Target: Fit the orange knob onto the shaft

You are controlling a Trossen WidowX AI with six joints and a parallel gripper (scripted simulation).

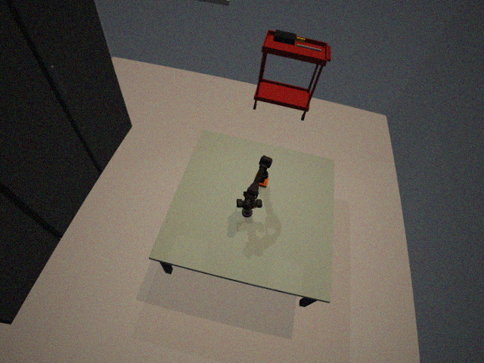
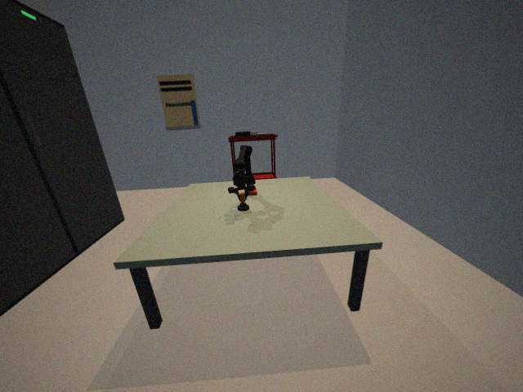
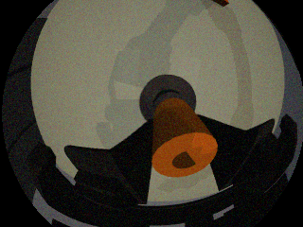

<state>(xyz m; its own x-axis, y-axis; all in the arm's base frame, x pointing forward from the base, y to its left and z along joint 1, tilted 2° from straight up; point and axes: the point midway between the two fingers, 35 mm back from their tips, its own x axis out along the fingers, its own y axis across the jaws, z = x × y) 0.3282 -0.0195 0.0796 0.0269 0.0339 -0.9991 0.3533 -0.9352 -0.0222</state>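
My gripper [image 1: 249, 203] [image 2: 242, 195] [image 3: 174, 121] is shut on the orange knob [image 2: 242, 197] [image 3: 177, 118], one finger on each side. The knob's broad orange end, with a dark hole that has straight edges, faces the wrist camera. Its far end overlaps the round dark pedestal [image 1: 246, 213] [image 2: 243, 207] [image 3: 148, 101] in the wrist view. In the exterior view the knob stands above the pedestal, over the dark shaft [image 2: 243, 203]. The shaft's flat side is hidden, and I cannot tell whether the knob touches the shaft.
An orange block [image 1: 263, 184] [image 2: 253, 192] [image 3: 222, 2] lies on the pale table [image 1: 218, 242] [image 2: 203, 240] beside the arm, behind the pedestal in the exterior view. The arm's shadow falls across the table. A red cart [image 1: 282, 94] [image 2: 265, 175] stands beyond the table, and a dark cabinet [image 1: 51, 128] [image 2: 46, 139] is at the left.
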